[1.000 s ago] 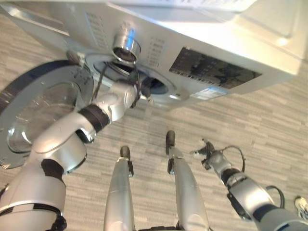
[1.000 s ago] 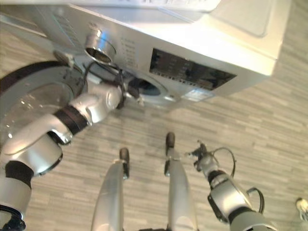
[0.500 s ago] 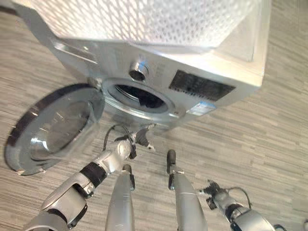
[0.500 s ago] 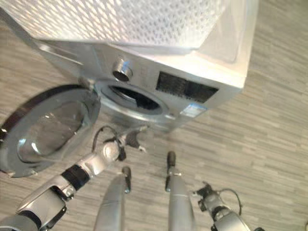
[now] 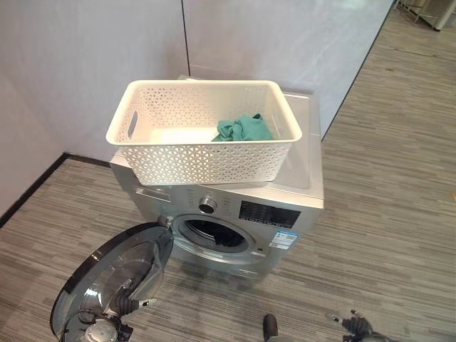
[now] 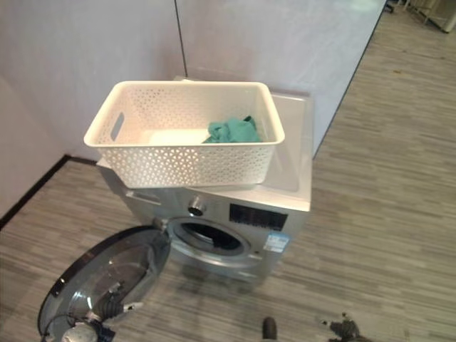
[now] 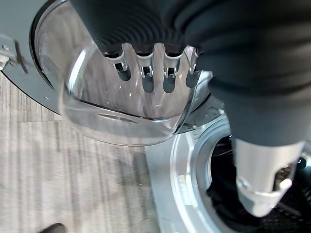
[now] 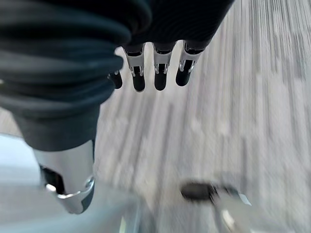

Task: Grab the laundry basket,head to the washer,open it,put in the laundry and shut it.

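While the basket (image 5: 203, 135) with laundry (image 5: 244, 128) sits atop the washer (image 5: 285, 214), both hands hang low, left hand (image 7: 150, 73) by the open door (image 5: 114, 281), right hand (image 8: 155, 73) over floor, fingers relaxed and empty

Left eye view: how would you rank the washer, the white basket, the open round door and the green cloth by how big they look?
1. washer
2. white basket
3. open door, though it lies farther from the camera, which may shrink it
4. green cloth
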